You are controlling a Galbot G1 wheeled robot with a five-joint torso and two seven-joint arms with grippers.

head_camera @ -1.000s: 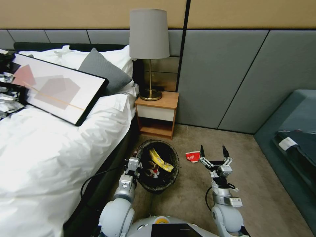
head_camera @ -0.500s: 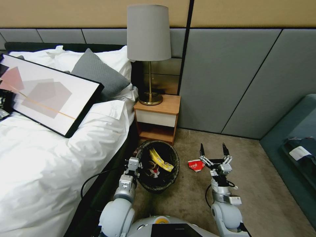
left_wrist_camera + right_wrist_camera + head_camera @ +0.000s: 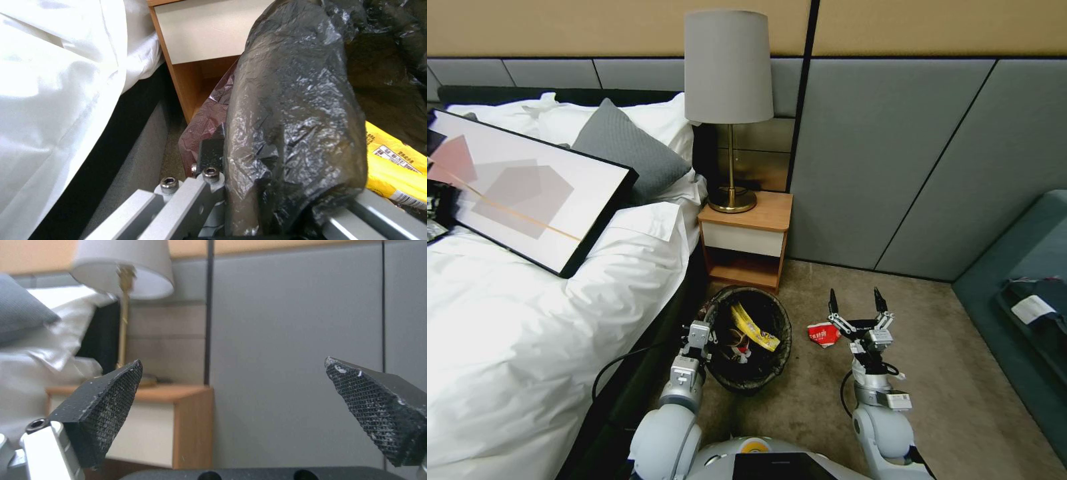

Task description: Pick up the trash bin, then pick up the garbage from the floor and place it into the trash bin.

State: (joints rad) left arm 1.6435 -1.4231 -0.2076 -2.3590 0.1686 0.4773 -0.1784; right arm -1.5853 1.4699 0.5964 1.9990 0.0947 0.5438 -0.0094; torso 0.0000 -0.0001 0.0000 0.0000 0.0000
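Bin held at the bed's side, one red cup on the carpet.
Left hand grips the rim of the bin; right hand, fingers spread wide, hovers just beside the cup, right of the bin, before the nightstand.

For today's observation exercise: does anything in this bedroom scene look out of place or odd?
Yes. A large framed picture lies tilted on the bed rather than hanging on a wall. A crushed red-and-white cup lies on the carpet beside the trash bin, just left of the open right gripper.
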